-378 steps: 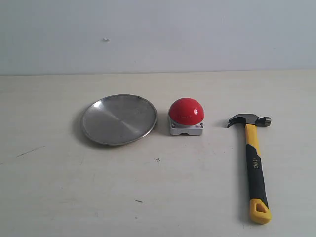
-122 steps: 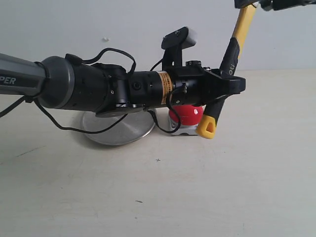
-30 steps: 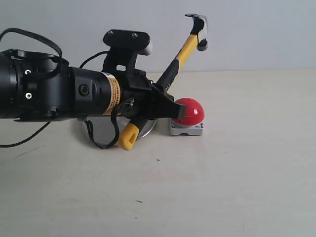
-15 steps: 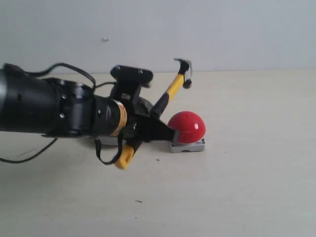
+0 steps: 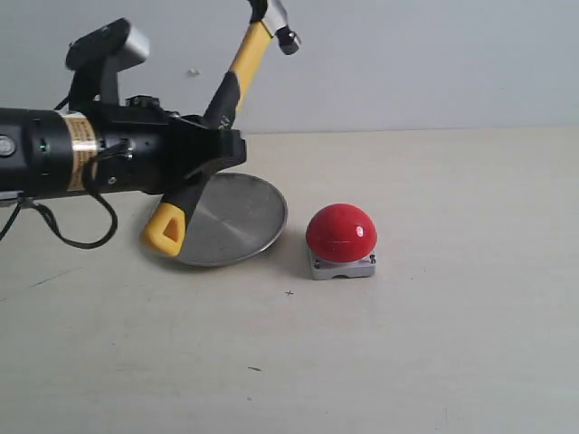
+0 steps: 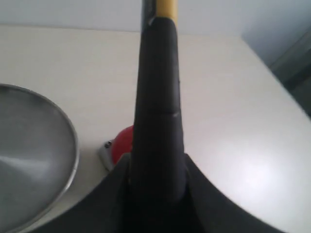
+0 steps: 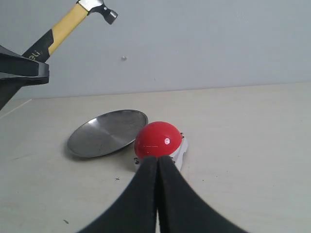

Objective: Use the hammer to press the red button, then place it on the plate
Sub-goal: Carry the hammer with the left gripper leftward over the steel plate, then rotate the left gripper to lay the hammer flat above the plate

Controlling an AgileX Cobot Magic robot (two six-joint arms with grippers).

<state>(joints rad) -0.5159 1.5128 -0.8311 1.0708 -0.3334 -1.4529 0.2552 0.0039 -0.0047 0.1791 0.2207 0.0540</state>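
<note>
Steeply tilted hammer [image 5: 242, 61]: head up-right, yellow loop down by plate [image 5: 242, 217]; left tool [image 5: 222, 149] clamps handle.

The pale table [image 5: 434, 362] is carrying two things; the plate [image 5: 244, 215] is lying toward its far edge; the red button [image 5: 341, 237] is sitting just beside it, rightward

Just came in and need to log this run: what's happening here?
The left gripper is shut on the hammer, holding it tilted in the air, head up, its yellow end low by the rim of the plate. The hammer is clear of the red button, which sits beside the plate. The right gripper is shut and empty, back from the button.
</note>
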